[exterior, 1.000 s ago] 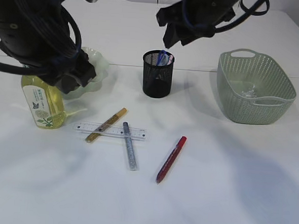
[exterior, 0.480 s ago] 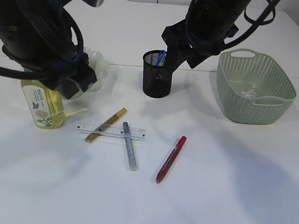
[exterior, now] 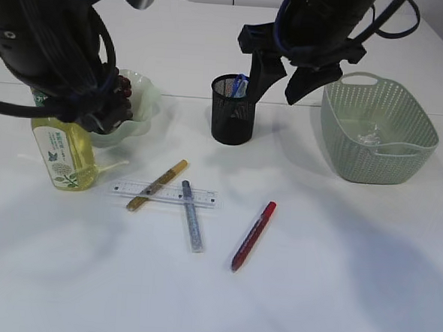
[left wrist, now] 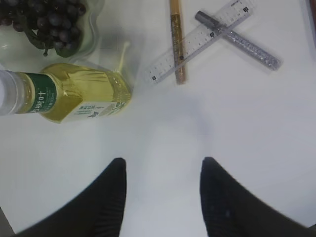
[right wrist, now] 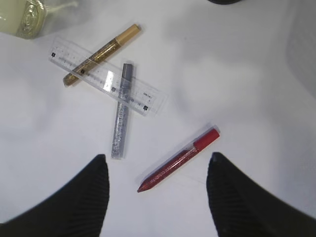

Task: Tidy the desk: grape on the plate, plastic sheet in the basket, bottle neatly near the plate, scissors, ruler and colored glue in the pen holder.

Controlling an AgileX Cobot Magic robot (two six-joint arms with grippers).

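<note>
Bottle stands upright at plate's 7 o'clock, green-leaf label print too small to read. Grape on plate, cut off by frame edge. Ruler crosses gold and silver glue; red glue apart. Left gripper and right gripper hover, jaws apart, empty.

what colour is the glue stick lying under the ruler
Gold glitter with a gold cap: the glue stick passes beneath the clear ruler. Right wrist view shows it best.
</note>
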